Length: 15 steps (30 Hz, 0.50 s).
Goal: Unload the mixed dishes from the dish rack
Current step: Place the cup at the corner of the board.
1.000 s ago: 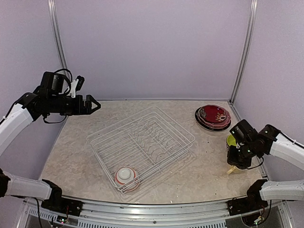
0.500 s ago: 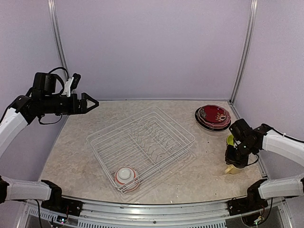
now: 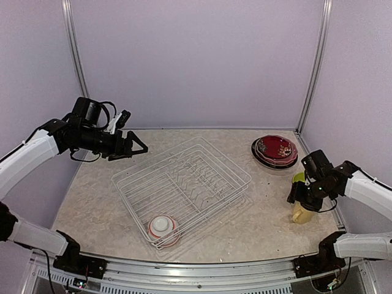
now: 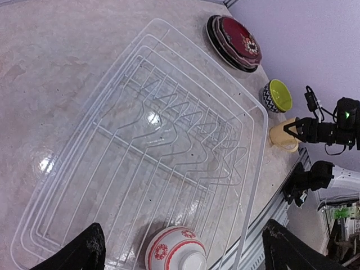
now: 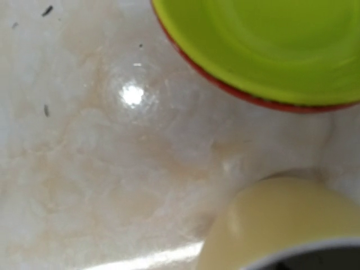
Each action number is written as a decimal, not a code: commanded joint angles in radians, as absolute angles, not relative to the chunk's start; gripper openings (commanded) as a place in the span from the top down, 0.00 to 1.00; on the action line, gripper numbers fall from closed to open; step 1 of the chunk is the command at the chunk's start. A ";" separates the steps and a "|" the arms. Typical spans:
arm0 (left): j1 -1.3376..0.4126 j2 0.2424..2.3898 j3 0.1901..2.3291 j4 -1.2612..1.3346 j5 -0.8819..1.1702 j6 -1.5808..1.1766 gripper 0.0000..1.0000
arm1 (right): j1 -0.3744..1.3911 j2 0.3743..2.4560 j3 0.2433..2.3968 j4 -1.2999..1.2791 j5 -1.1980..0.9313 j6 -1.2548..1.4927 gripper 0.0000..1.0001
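White wire dish rack [image 3: 182, 188] lies diagonally on the bench [image 3: 98, 208], with a red-and-white bowl [image 3: 163, 228] upside down in its near corner. Left pincer [image 3: 138, 149], jaws spread, hovers beyond the rack's far-left edge. Right pincer [image 3: 299, 200] hangs just over a pale yellow mug [image 3: 301, 214], near a lime green bowl [image 3: 297, 179]. Stacked plates [image 3: 275, 150], dark red uppermost, lie beyond.

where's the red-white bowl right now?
Top view, lower left of centre: the red-white bowl sits inside the dish rack at its nearest corner, the only dish in it.
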State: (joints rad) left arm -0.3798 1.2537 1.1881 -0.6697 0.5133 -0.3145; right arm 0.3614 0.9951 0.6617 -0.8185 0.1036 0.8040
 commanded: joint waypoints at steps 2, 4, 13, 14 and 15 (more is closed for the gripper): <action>-0.608 1.291 1.172 -0.719 0.351 -0.369 0.09 | 0.353 0.910 0.678 -0.843 0.061 0.755 0.25; -0.685 1.284 1.130 -0.706 0.318 -0.415 0.09 | 0.353 0.870 0.696 -0.840 0.035 0.729 0.20; -0.894 1.328 1.049 -0.753 0.192 -0.553 0.10 | 0.352 0.778 0.775 -0.902 0.044 0.661 0.01; -0.920 1.344 1.059 -0.765 0.173 -0.558 0.11 | 0.353 0.771 0.781 -0.904 0.043 0.658 0.00; -0.943 1.365 1.070 -0.778 0.154 -0.563 0.11 | 0.353 0.766 0.785 -0.903 0.041 0.652 0.00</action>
State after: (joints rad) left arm -0.8669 1.3033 1.0412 -0.7235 0.2520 -0.5091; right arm 0.3614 0.7910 0.7540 -0.8597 0.0444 0.6907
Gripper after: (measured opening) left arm 0.898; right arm 0.995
